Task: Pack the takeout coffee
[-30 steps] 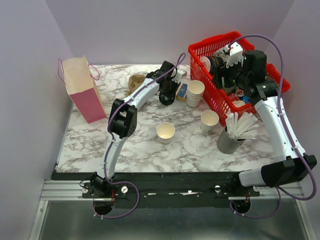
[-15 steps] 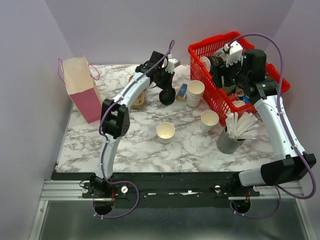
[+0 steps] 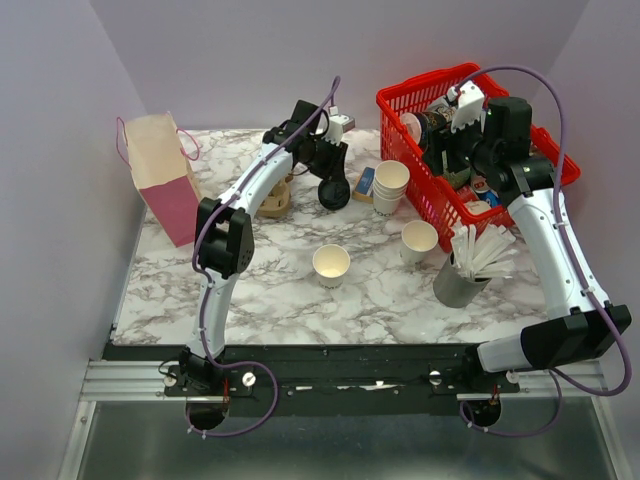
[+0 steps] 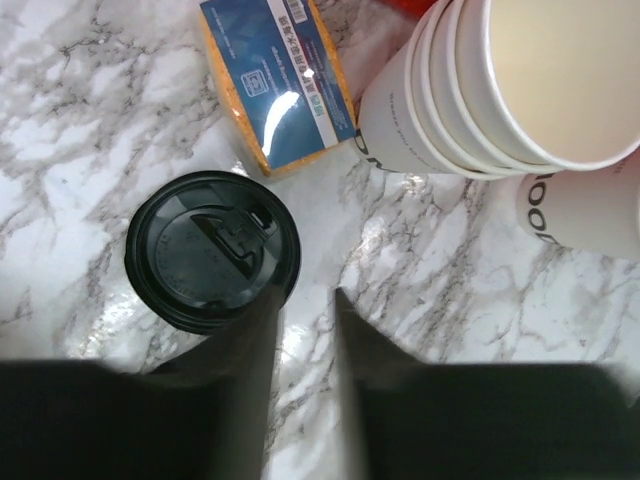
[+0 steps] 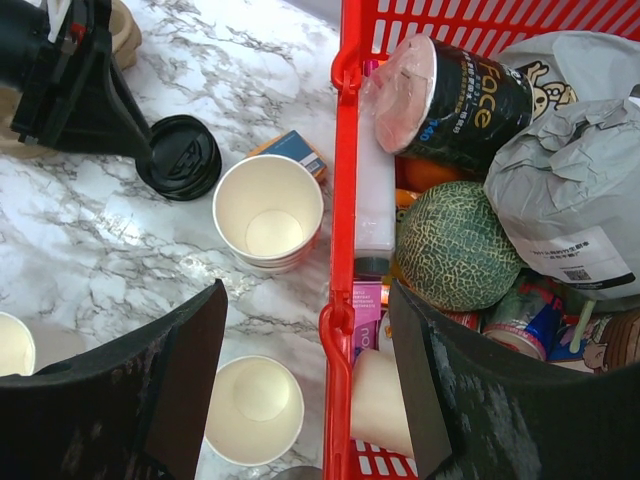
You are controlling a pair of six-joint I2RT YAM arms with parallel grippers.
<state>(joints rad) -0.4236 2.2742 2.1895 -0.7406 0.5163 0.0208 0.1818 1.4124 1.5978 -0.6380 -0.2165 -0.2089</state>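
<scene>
Pulled back off the stack of black lids, left fingers (image 4: 245, 350) now gape empty; right fingers (image 5: 170, 360) spread wide.

The low stack of black lids lies on the marble table (image 4: 80, 110) (near the cup stack (image 4: 420, 115)).

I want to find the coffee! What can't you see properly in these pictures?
Inside the pink bag: top view, its walls hide it.
Brown thing: top view, left arm crosses it.
Contents of the red basket: top view, the right arm covers some.
</scene>
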